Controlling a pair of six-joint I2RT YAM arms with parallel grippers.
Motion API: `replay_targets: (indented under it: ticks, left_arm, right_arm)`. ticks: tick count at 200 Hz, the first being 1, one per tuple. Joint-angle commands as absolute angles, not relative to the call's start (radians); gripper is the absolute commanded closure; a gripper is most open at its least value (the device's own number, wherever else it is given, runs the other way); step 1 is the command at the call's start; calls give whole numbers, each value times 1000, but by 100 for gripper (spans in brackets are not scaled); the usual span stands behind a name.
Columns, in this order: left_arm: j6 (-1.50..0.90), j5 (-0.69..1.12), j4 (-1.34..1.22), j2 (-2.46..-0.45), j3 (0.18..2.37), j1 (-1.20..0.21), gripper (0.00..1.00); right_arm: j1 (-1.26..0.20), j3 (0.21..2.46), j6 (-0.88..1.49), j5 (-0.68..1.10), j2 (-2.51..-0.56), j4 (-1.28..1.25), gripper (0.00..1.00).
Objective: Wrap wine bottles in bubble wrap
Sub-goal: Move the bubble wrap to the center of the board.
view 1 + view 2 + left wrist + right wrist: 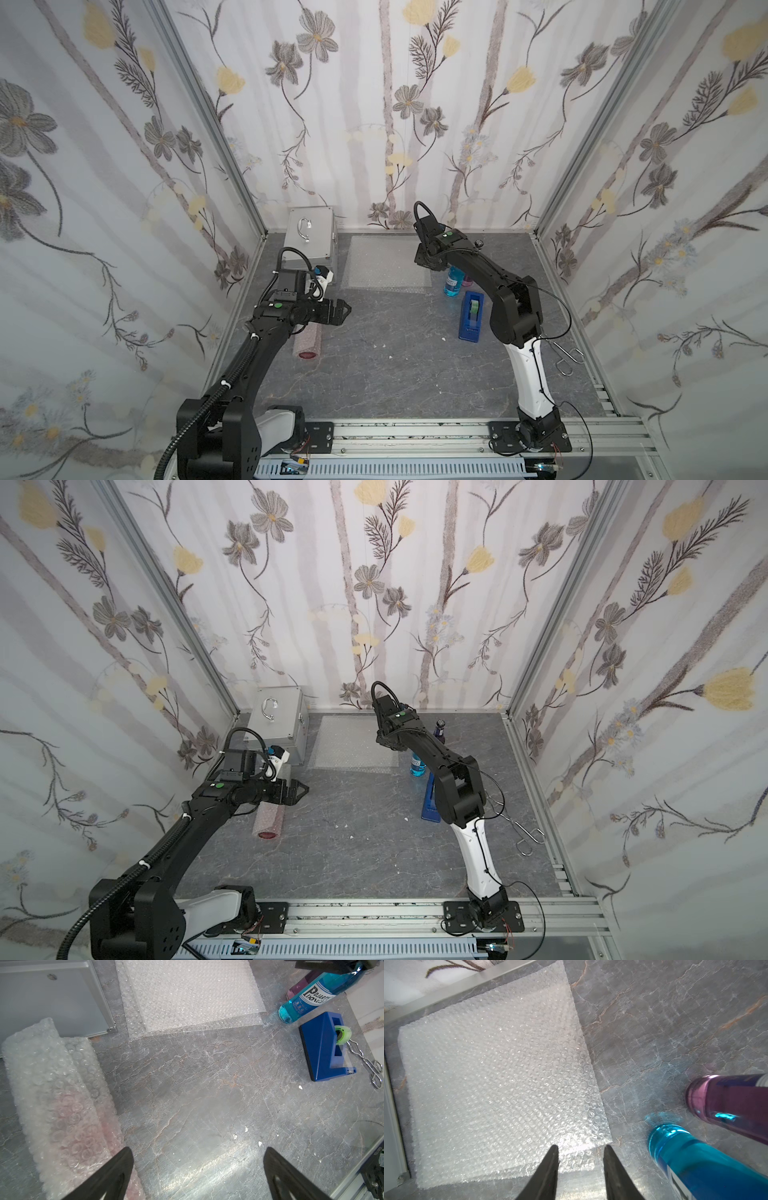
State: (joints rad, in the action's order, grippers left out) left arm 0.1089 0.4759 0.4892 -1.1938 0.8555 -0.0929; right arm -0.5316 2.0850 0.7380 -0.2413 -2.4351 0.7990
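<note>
The right gripper (581,1147) hangs over the near edge of the bubble wrap (498,1084) stack, jaws partly apart, gripping nothing. Best to pinch only the top sheet's corner and peel it away from the blue bottle (695,1159) and purple bottle (726,1103) standing just beside. The left gripper (197,1149), wide open, hovers by the wrapped red bottle (62,1105).

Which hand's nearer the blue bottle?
Right. The right hand is at a corner of the bubble wrap, just beside the blue bottle. The left hand is across the table, by the wrapped red bottle.
</note>
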Motion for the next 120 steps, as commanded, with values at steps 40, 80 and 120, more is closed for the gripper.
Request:
replay_targets:
  ticks: [40,80,120]
  left_arm:
    - [120,491,443,-1192,845,-95,0]
    - [121,495,442,-1193,840,-95,1]
    - [121,498,438,-1195,836,-96,2]
  right_arm:
    - [-506,2103,757,-194,-2516,806,61]
    - [-497,2106,770,-178,-2547,799,60]
    - [-491,2105,774,-152,-2569,787,61]
